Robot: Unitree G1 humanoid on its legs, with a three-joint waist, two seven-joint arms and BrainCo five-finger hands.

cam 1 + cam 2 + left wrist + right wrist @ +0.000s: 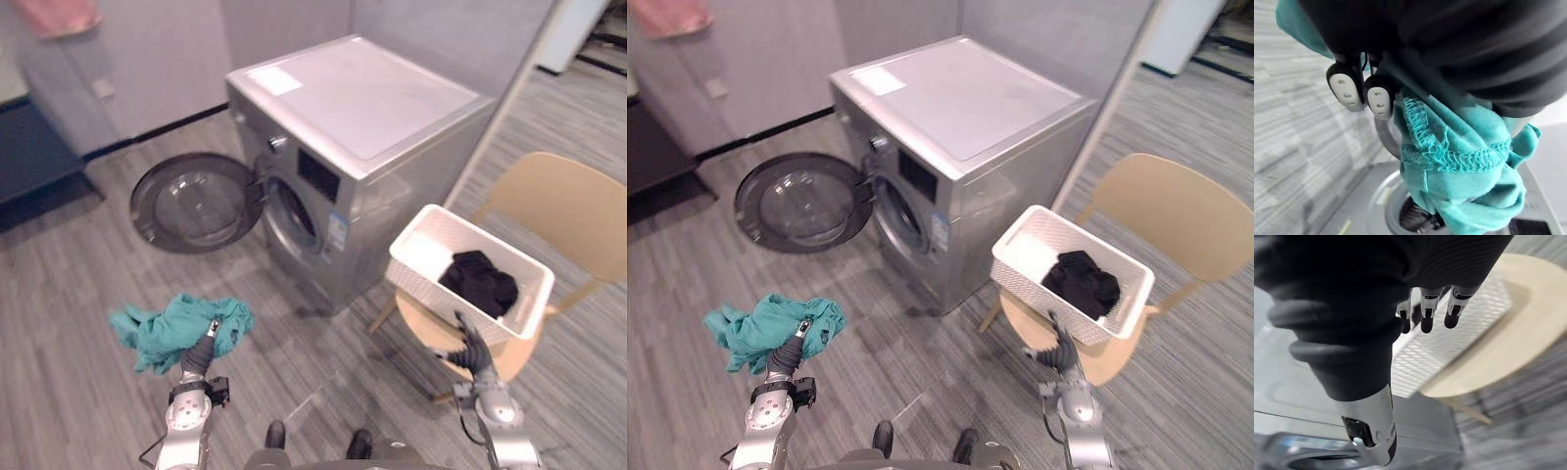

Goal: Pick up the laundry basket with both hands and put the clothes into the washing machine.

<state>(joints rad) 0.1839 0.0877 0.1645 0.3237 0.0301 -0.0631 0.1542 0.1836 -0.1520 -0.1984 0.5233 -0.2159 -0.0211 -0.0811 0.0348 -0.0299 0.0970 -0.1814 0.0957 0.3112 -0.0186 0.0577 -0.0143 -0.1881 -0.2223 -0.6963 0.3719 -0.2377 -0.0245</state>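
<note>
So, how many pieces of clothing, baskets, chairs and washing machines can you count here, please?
Clothing: 2, a teal garment in the left hand and a black garment in the laundry basket
Laundry basket: 1
Chair: 1
Washing machine: 1
Total: 5
A pink shape at the top edge is too cut off to count.

Both eye views sit up on the head, looking steeply down at the washing machine (362,108), chair (558,211) and white basket (532,304). It's basically the same scene nudged sideways. Left wrist cam is jammed right up against the teal cloth (1459,161), with the machine behind it. Right wrist cam looks along the right hand (1457,308) at the basket and chair, real close.
</note>
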